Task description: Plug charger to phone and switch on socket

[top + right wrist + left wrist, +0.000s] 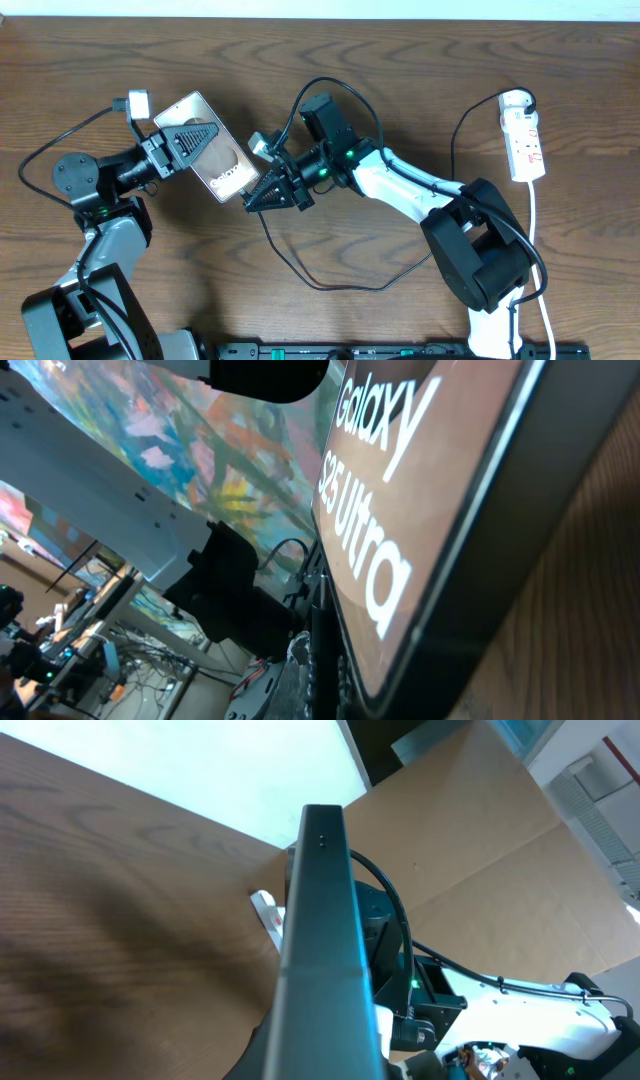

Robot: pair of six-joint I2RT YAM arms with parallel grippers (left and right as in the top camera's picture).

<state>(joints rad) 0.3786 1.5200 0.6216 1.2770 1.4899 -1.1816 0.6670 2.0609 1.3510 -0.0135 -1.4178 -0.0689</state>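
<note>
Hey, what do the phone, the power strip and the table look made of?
The flat dark rectangular phone: glossy, glass-like face; it mirrors the room in the right wrist view. The white elongated power strip: smooth, likely moulded plastic. The brown table: matte wood or wood-look laminate; grain lines show.

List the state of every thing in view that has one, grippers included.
left gripper: jaws shut on the phone.
phone: held off the table, tilted, lettered end toward the right gripper.
right gripper: jaws shut on the charger, at the phone's lettered end.
charger: cable slack on the table; plug tip hidden.
socket: lying flat; switch too small to tell.
</note>
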